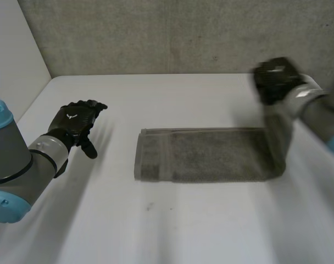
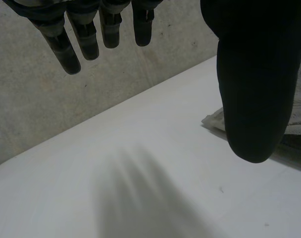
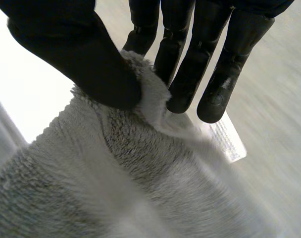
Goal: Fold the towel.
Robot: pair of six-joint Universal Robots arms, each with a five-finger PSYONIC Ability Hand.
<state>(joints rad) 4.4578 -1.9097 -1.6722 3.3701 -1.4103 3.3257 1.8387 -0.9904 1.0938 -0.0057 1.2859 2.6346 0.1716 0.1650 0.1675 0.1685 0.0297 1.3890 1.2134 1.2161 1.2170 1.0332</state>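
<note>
A grey towel (image 1: 205, 155) lies as a long folded strip across the middle of the white table (image 1: 172, 231). Its right end is lifted off the table by my right hand (image 1: 274, 80), which hangs above that end. In the right wrist view the thumb and fingers (image 3: 182, 64) pinch the towel's (image 3: 116, 173) edge, and a white care label (image 3: 228, 140) hangs below the fingertips. My left hand (image 1: 74, 122) hovers over bare table well left of the towel, fingers (image 2: 86, 42) straight and spread. Beyond its thumb a corner of the towel (image 2: 217, 119) lies on the table.
A grey wall (image 1: 183, 33) runs along the table's far edge, and a white side wall (image 1: 13, 60) stands at the far left. Bare table surrounds the towel on all sides.
</note>
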